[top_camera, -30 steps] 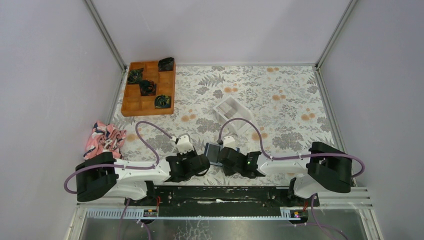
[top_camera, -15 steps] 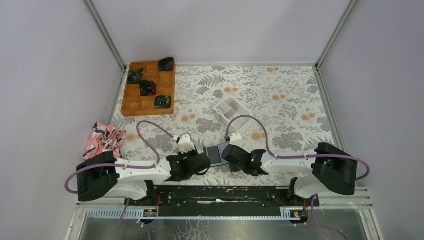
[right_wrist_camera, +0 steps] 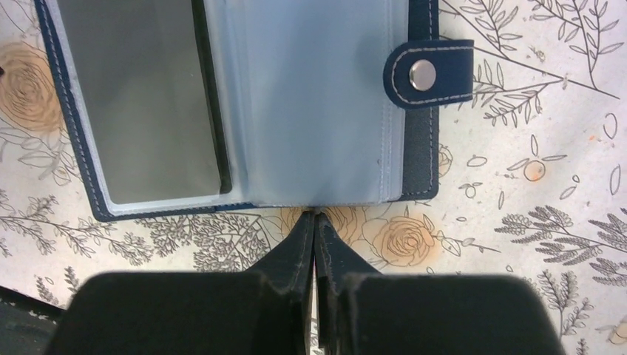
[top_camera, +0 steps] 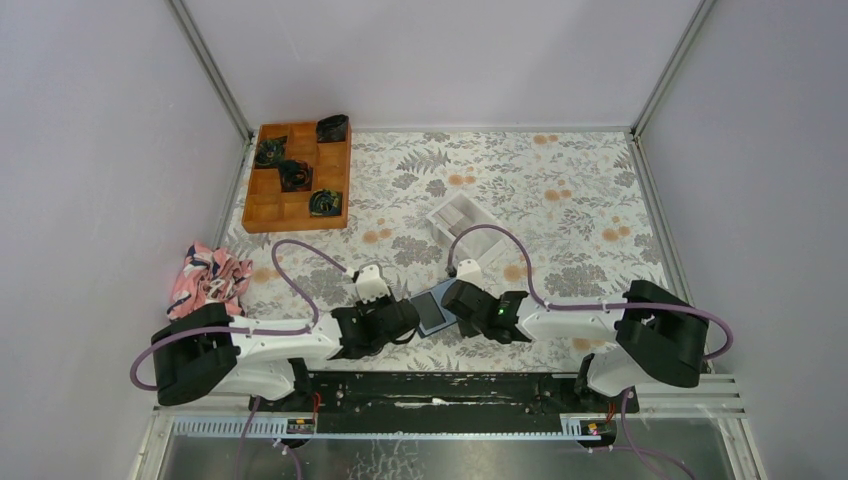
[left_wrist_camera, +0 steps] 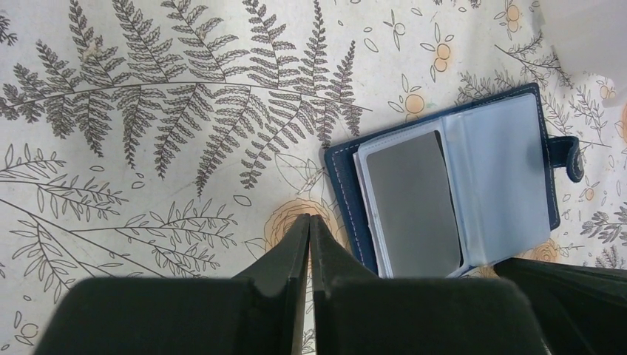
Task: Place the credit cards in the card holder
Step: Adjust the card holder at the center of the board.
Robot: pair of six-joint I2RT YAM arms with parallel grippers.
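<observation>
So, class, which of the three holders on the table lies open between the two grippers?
The navy wallet, a grey card showing inside; the orange tray and white box sit farther back.

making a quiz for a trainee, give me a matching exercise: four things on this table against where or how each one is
Things:
1 card holder
2 orange tray
3 white box
4 patterned cloth

Places or states:
A far left corner
B crumpled at the left edge
C lying open, towards the near edge
D around mid-table

Pairs: 1-C, 2-A, 3-D, 4-B
</observation>
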